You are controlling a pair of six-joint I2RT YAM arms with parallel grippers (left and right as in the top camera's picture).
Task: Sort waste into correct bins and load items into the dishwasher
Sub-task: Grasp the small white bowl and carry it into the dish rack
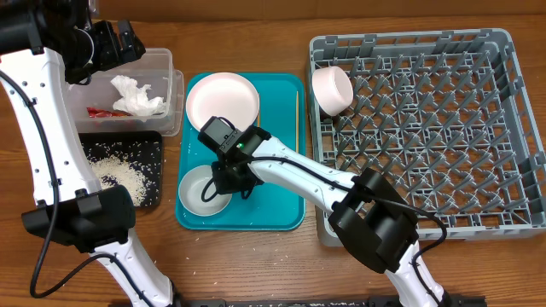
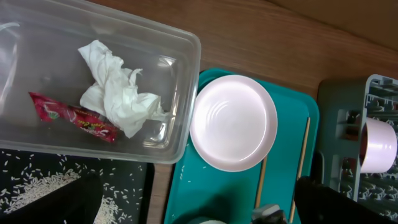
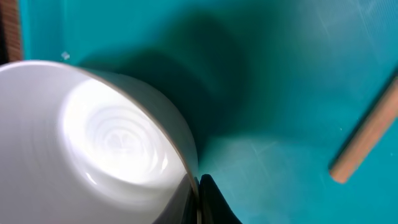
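We have the bowl [image 1: 205, 189] at the teal tray's [image 1: 281, 213] seven o'clock in our right gripper [image 1: 229, 179], held by the rim. Plate [image 1: 223, 100] and chopsticks [image 2: 303, 155] wait at twelve and two. A second bowl [image 1: 332, 89] is in the rack [image 1: 503, 51], and tissue [image 1: 136, 95] and wrapper are binned, the rice is on the black tray. Our left gripper [image 1: 128, 41] gapes empty.

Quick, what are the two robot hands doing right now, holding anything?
Left gripper: fingers open, holding nothing, near the clear tub.
Right gripper: shut on the bowl rim, holding it.
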